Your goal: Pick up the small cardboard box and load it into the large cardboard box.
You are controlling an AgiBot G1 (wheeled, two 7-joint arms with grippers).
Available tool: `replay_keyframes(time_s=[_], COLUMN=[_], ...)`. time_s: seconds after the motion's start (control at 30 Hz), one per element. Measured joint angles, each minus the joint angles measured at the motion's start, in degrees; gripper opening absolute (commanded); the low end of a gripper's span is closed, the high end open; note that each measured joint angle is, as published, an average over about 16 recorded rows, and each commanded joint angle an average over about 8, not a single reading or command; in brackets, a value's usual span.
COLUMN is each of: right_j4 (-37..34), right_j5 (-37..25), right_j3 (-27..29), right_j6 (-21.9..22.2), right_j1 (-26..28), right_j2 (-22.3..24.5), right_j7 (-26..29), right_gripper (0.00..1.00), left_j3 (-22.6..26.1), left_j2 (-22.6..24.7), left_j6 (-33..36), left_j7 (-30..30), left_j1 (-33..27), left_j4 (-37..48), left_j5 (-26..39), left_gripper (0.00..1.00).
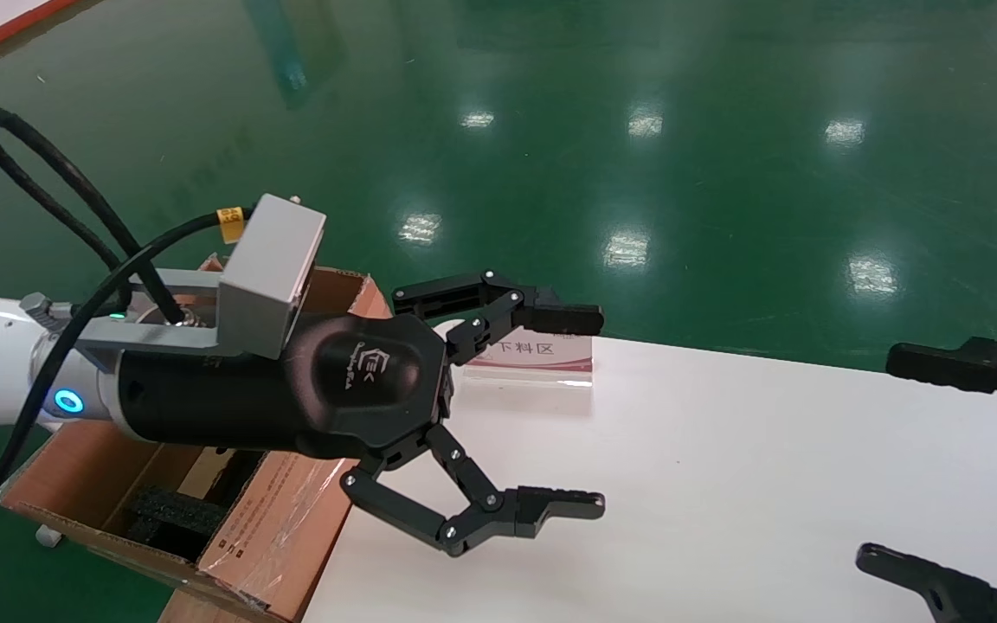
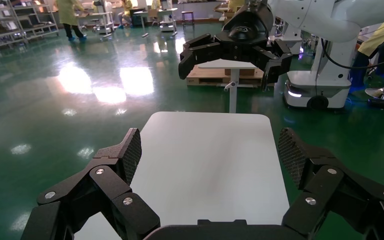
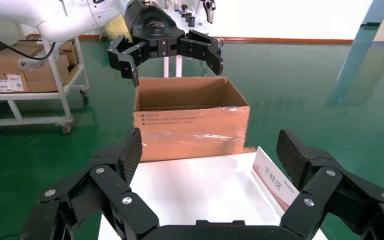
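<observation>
1. In the head view we see the white table [image 1: 723, 484] filling the lower right of the frame, its far edge running from centre down toward the right, with green floor [image 1: 637, 130] beyond it. The large cardboard box [image 1: 273, 528] sits at lower left, against the table's left edge, black foam [image 1: 174, 510] showing inside. The left gripper [image 1: 589, 411] reaches in from the left, over the box and the table's left end, jaws spread wide and holding nothing. The right gripper [image 1: 879, 459] enters at the right edge, jaws likewise wide apart and empty. A small sign [image 1: 533, 356] stands near the far edge, partly behind the left gripper's upper finger.

2. In the left wrist view the left gripper [image 2: 210, 152] frames the table [image 2: 210, 165] lengthwise, its rounded far edge at mid-frame; the surface between the fingers lies bare. The right gripper [image 2: 230, 52] hangs at upper centre, beyond that far edge, open and empty.

3. In the right wrist view the right gripper [image 3: 210, 150] spans the lower frame, wide open, touching nothing. The large cardboard box [image 3: 190, 125] stands at centre past the table's [image 3: 200, 190] end, its taped side facing us (this view alone shows that face squarely). The left gripper [image 3: 172, 57] hovers above its open top. The sign [image 3: 275, 182] lies at lower right.

4. We cannot find the small cardboard box in any view.
</observation>
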Motion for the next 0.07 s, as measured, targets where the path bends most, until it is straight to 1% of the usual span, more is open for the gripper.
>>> replay_keyframes(time_s=[0.07], right_j4=[0.0], right_j5=[0.0], right_j3=[0.0], right_j6=[0.0], right_j1=[0.0], right_j2=[0.0], right_j7=[0.0], right_gripper=[1.0], left_j3=[0.0], left_j2=[0.0], left_j6=[0.0], left_j7=[0.0], left_j1=[0.0], left_j4=[0.0], left_j5=[0.0], left_gripper=[1.0])
